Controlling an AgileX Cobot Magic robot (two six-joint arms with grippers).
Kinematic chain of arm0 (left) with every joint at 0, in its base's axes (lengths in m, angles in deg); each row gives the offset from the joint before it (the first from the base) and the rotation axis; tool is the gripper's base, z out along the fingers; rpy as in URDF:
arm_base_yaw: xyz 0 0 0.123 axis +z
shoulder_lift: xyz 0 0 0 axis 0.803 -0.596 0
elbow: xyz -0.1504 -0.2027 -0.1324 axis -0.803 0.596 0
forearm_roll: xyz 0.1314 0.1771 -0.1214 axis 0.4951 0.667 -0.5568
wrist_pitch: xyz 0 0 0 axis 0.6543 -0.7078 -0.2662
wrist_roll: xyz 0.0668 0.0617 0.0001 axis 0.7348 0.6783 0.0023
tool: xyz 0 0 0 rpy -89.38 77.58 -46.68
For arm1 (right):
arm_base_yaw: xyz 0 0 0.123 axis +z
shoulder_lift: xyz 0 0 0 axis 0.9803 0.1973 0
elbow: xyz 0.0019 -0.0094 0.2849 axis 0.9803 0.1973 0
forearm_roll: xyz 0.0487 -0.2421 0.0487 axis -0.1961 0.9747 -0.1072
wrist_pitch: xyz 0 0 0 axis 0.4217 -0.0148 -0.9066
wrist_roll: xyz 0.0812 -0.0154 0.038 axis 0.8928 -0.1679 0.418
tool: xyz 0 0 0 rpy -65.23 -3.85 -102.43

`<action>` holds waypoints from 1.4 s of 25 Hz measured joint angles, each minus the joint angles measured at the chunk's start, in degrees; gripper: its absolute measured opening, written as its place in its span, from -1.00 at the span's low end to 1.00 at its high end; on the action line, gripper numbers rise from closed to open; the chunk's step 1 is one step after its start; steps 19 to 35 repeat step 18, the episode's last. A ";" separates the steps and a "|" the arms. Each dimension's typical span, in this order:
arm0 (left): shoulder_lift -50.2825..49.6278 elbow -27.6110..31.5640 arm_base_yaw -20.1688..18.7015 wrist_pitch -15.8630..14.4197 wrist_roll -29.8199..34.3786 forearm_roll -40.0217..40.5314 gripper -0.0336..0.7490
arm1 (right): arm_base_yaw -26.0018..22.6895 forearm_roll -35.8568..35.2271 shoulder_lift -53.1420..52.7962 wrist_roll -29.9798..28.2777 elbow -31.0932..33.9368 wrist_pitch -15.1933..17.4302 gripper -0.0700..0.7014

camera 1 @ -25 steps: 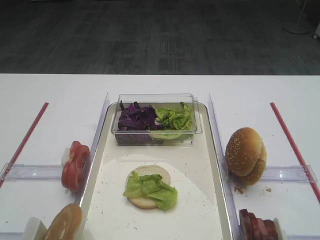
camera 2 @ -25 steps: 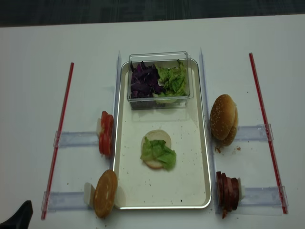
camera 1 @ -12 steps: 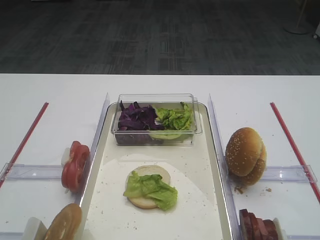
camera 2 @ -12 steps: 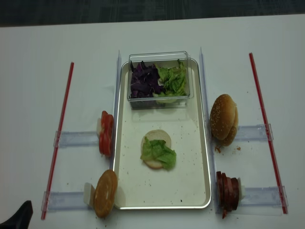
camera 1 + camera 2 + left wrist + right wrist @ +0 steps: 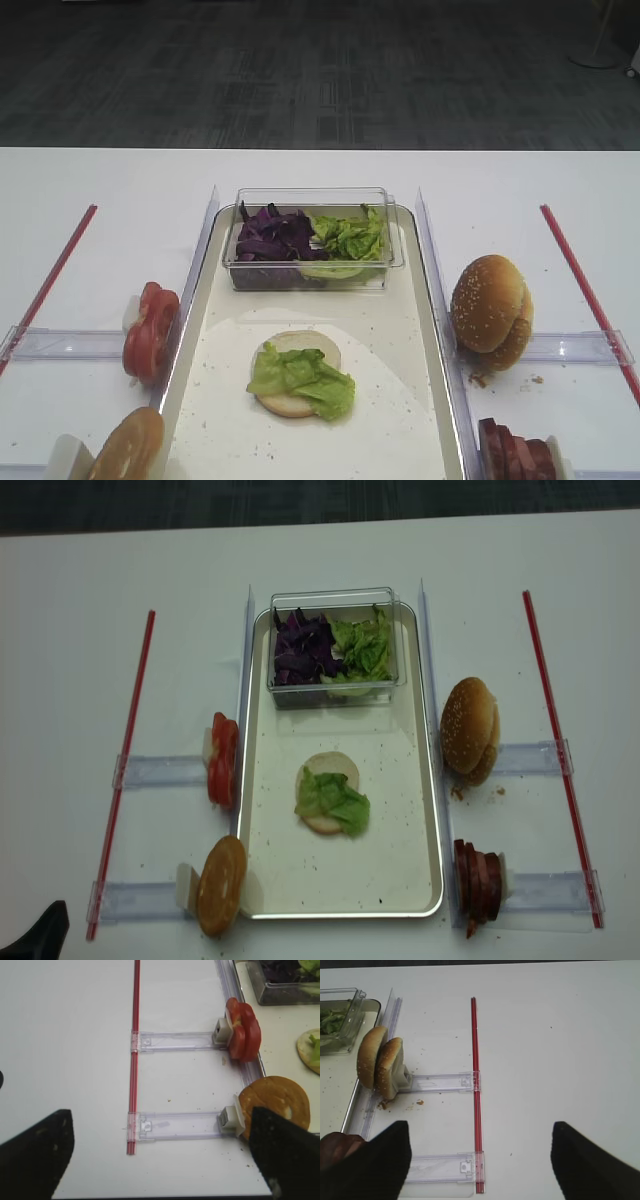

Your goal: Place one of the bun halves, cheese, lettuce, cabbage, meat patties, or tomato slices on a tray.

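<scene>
Here the cream-white tray (image 5: 420,810) lies lengthwise at the middle of the white surface (image 5: 80,680). A clear plastic tub (image 5: 335,598) sits at its far end, holding purple cabbage (image 5: 300,648) on the left and loose lettuce (image 5: 365,648) on the right. Near the tray's centre one bun half (image 5: 335,768) lies cut face up, with a ruffled lettuce leaf (image 5: 335,802) draped over its near part.

Left of the tray, the tomato slices (image 5: 222,760) stand on edge against a clear rail (image 5: 160,771); nearer the camera, another bun half (image 5: 221,884) stands on edge at a second rail, touching the tray rim. Right of the tray, two sesame-crusted bun halves (image 5: 470,730) stand together on edge, and the meat patties (image 5: 478,883) stand in a row nearer the camera. A red strip (image 5: 125,770) runs along the outer left side, and another red strip (image 5: 558,750) along the outer right.

The right hand (image 5: 480,1160) hovers spread wide above the surface beside the sesame buns, holding nothing. The left hand (image 5: 160,1157) is likewise spread, its dark fingers (image 5: 35,1160) apart over the rails on the tomato side, with nothing between them.
</scene>
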 joint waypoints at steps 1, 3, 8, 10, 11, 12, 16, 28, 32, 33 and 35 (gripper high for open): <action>0.00 0.00 0.00 0.00 0.00 0.00 0.75 | 0.00 0.00 0.00 0.00 0.00 0.00 0.72; 0.00 0.00 0.00 0.00 0.00 0.00 0.75 | 0.00 0.00 0.00 0.00 0.00 0.00 0.72; 0.00 0.00 0.00 0.00 0.00 0.00 0.75 | 0.00 0.00 0.00 0.00 0.00 0.04 0.72; 0.00 0.00 0.00 0.00 0.00 0.00 0.75 | 0.00 0.00 0.00 0.07 0.00 0.04 0.72; 0.00 0.00 0.00 0.00 0.00 0.00 0.75 | 0.00 0.00 0.00 0.07 0.00 0.04 0.72; 0.00 0.00 0.00 0.00 0.00 0.00 0.75 | 0.00 0.00 0.00 0.13 0.00 0.04 0.72; 0.00 0.00 0.00 0.00 0.00 0.00 0.75 | 0.00 0.00 0.00 0.21 0.00 0.04 0.72; 0.00 0.00 0.00 0.00 0.00 0.00 0.75 | 0.00 0.00 0.00 0.21 0.00 0.04 0.72; 0.00 0.00 0.00 0.00 0.00 0.00 0.75 | 0.00 0.00 0.00 0.21 0.00 0.04 0.72; 0.00 0.00 0.00 0.00 0.00 0.00 0.75 | 0.00 0.00 0.00 0.21 0.00 0.04 0.72; 0.00 0.00 0.00 0.00 0.00 0.00 0.75 | 0.00 0.00 0.00 0.21 0.00 0.04 0.72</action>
